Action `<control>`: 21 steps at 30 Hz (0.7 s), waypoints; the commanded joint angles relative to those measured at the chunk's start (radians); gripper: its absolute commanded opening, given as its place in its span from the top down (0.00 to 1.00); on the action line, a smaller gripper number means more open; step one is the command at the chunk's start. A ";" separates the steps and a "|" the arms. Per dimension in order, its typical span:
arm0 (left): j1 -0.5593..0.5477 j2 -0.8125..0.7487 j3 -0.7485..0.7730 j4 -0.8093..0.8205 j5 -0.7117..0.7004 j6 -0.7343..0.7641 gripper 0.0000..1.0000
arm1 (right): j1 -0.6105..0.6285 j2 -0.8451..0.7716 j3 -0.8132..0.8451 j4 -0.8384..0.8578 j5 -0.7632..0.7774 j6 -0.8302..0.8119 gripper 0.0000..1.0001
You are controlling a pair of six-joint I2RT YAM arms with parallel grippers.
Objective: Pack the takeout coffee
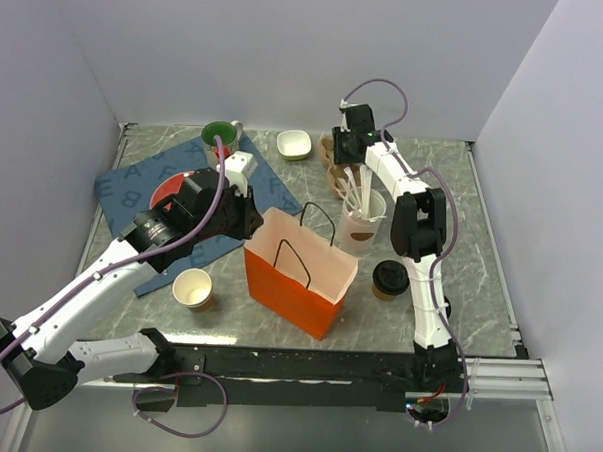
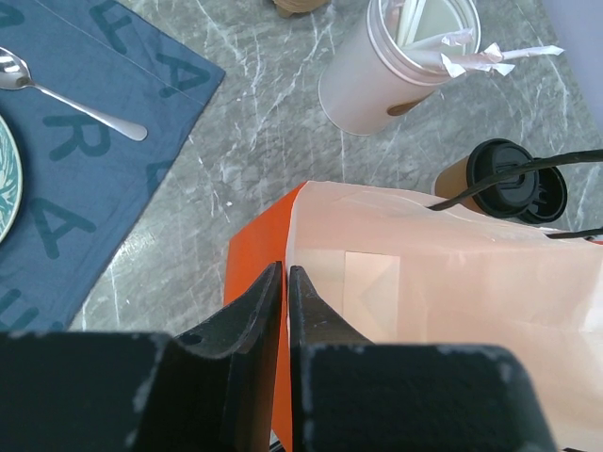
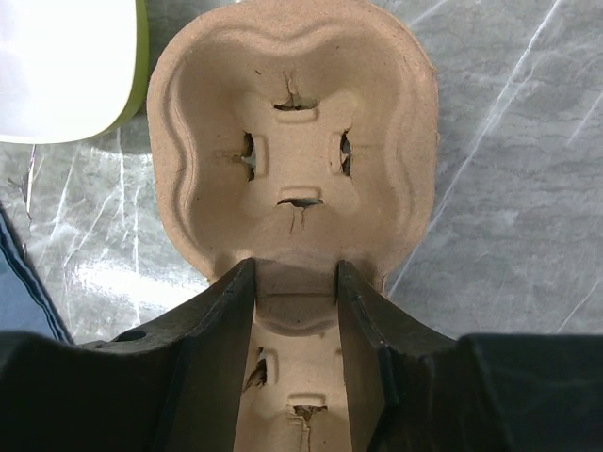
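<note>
The takeout coffee (image 1: pixel 390 278) (image 2: pixel 499 174), a brown paper cup with a black lid, stands on the table to the right of the orange paper bag (image 1: pixel 299 276) (image 2: pixel 252 259). My left gripper (image 1: pixel 254 224) (image 2: pixel 285 269) is shut on the bag's left rim, one finger inside and one outside. The bag stands upright with its mouth open. At the back, my right gripper (image 1: pixel 338 156) (image 3: pixel 295 267) is down on a cardboard cup carrier (image 1: pixel 336 175) (image 3: pixel 292 122). Its fingers press both sides of the ridge between two cup wells.
A lidless paper cup (image 1: pixel 193 288) stands front left. A white canister of wrapped straws (image 1: pixel 363 217) (image 2: pixel 377 85) stands behind the bag. A blue placemat (image 1: pixel 133 184) (image 2: pixel 85 179) holds a red plate (image 1: pixel 168 192) and spoon (image 2: pixel 75 99). A green mug (image 1: pixel 220 134) and small dish (image 1: pixel 294 144) (image 3: pixel 57 66) sit at the back.
</note>
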 commanded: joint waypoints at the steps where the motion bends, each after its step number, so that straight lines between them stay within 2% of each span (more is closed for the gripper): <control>1: 0.002 -0.025 0.024 0.016 -0.015 -0.027 0.86 | -0.017 -0.074 0.010 0.058 0.009 -0.018 0.67; 16: 0.002 -0.017 0.020 0.013 -0.017 -0.053 0.84 | -0.031 -0.131 0.002 0.101 -0.016 -0.018 0.66; 21: 0.002 -0.016 0.024 0.009 -0.023 -0.046 0.82 | -0.034 -0.108 0.004 0.051 0.001 -0.012 0.63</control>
